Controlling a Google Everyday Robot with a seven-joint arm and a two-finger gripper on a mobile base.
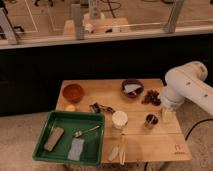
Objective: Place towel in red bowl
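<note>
- The bluish-grey cloth (76,148) lying flat in the green tray (75,114) at the near left corner of the tabletop (150,142) is not the task's cloth. The other pieces in the tray are hard to name.
- The gripper (167,115) hangs well above the right side of the tabletop, under the white arm (187,87) and just beside a small dark cup (151,120). Its fingers are spread wide and, as far as can be seen, hold nothing. Their tips blend into a pale yellowish patch, so their exact outline is unclear.
- Farther back, the towel (131,89) sits as a small whitish-grey wad inside the dark bowl (141,86), near the gripper but apart from it.
- The red bowl (73,93) stands at the far left, well apart from the towel, and looks empty.
- By my judgement nothing of the task is done: grasping, carrying across and releasing all remain.
- The arm's base is cut off at the right edge.
</note>
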